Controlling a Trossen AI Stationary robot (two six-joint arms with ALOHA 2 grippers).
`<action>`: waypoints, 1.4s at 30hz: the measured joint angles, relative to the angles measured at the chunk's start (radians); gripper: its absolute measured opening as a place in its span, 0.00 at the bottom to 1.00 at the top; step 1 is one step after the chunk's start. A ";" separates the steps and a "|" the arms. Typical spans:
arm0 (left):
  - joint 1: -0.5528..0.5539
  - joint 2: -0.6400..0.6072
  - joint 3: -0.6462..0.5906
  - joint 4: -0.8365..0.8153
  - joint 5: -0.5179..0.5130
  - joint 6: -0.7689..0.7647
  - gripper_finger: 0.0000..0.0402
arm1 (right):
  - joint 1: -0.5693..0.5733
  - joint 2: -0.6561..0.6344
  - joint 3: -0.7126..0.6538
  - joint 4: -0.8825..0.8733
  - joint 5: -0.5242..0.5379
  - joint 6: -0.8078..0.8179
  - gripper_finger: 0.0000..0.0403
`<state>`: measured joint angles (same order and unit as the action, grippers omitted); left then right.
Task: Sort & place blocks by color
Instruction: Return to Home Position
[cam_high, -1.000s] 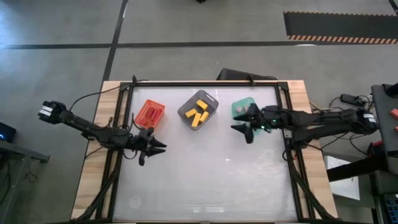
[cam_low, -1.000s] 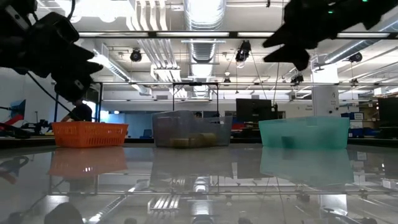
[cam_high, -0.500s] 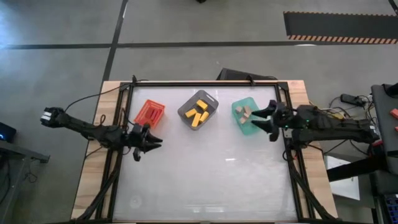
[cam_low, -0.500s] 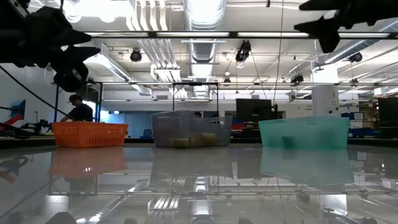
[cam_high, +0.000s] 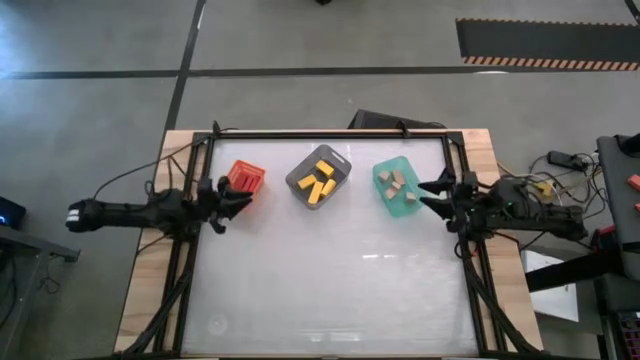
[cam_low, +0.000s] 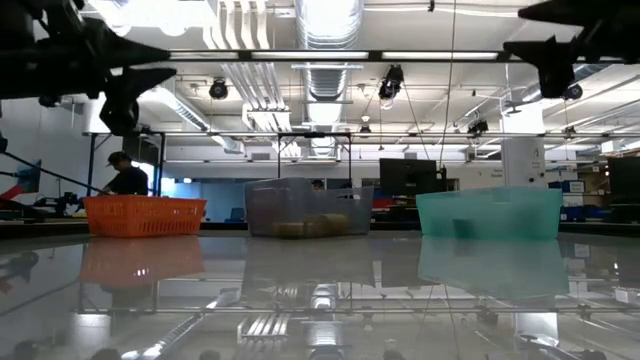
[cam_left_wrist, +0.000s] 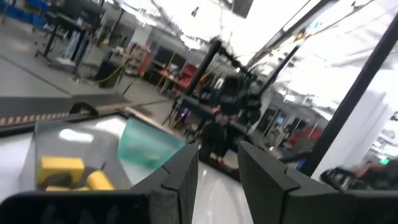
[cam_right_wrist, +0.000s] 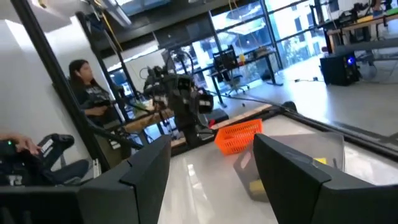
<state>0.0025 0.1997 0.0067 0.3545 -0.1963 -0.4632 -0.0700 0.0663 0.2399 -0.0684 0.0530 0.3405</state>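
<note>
Yellow blocks (cam_high: 320, 180) lie in the grey bin (cam_high: 340, 165), and they show again in the left wrist view as yellow blocks (cam_left_wrist: 62, 169). Tan blocks (cam_high: 395, 182) lie in the green bin (cam_high: 382, 200). Red blocks can be made out in the orange bin (cam_high: 245, 177). My left gripper (cam_high: 240, 200) is open and hangs in the air just beside the orange bin, toward the left edge. My right gripper (cam_high: 424, 195) is open too, in the air next to the green bin on its right side. Both hold nothing.
The three bins stand in a row near the far edge: orange bin (cam_low: 145, 215), grey bin (cam_low: 307, 208), green bin (cam_low: 488, 212). A dark frame (cam_high: 330, 133) runs around the table. People (cam_right_wrist: 84, 87) are in the room beyond. The glossy tabletop (cam_high: 330, 280) stretches toward the near edge.
My right gripper has drawn back from over the green bin toward the right edge, uncovering the tan blocks inside. My left gripper has moved from the tabletop near the orange bin toward the far and left edges, its arm pulling back. Both stayed open.
</note>
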 joint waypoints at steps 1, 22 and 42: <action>0.000 -0.016 0.000 0.000 0.000 0.000 0.24 | 0.000 -0.023 -0.022 0.000 0.000 0.000 0.54; -0.001 -0.169 -0.002 0.045 0.001 0.000 0.24 | 0.011 -0.064 -0.228 0.142 -0.051 0.000 0.54; -0.001 -0.149 -0.002 0.050 0.001 0.000 0.24 | 0.011 -0.044 -0.228 0.148 -0.052 0.000 0.54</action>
<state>0.0013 0.0512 0.0044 0.4040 -0.1951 -0.4633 -0.0586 0.0223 0.0116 0.0799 0.0013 0.3401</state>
